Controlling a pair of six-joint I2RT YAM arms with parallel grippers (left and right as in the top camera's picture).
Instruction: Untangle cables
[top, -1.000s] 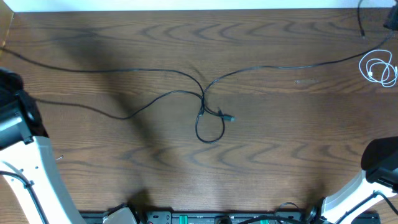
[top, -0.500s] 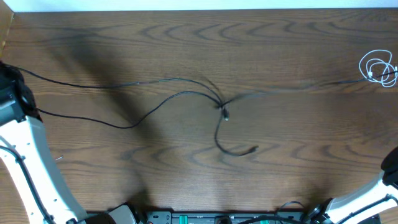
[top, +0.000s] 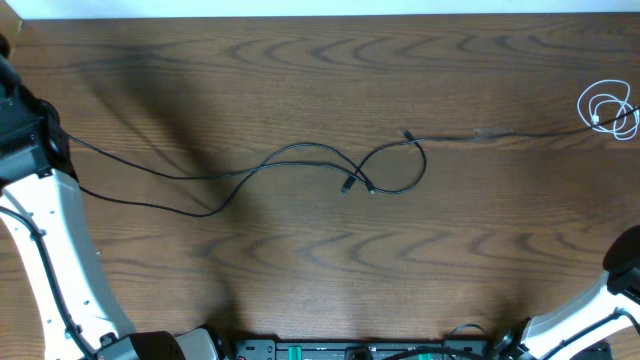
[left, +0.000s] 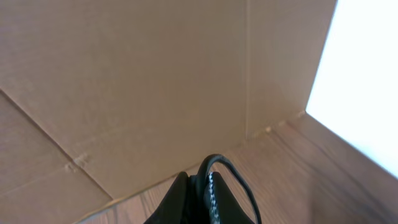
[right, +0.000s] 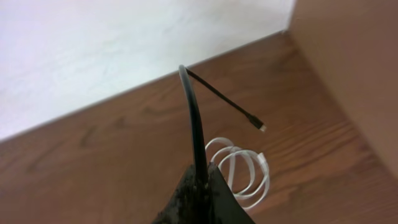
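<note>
The long black cable (top: 300, 150) lies across the table's middle, with a loose loop (top: 405, 165) and small plug ends near it. Two strands run left to my left arm (top: 25, 130), and one strand runs to the right edge. My left gripper (left: 208, 180) is shut on the black cable in the left wrist view. My right gripper (right: 200, 177) is shut on the black cable (right: 193, 112), whose plug end (right: 261, 127) hangs free. The white cable (top: 608, 108) lies coiled at the far right, apart from the black one; it also shows in the right wrist view (right: 242, 171).
A cardboard wall (left: 124, 81) stands at the table's left end. A white wall runs along the far edge (top: 320, 8). My right arm (top: 615, 285) is at the lower right corner. Robot base hardware lines the front edge (top: 320, 350).
My right arm has pulled outward, and my left arm has come down. The black cable's tight crossing at the centre has opened into a looser loop that shifted right, and its plug ends have moved.
</note>
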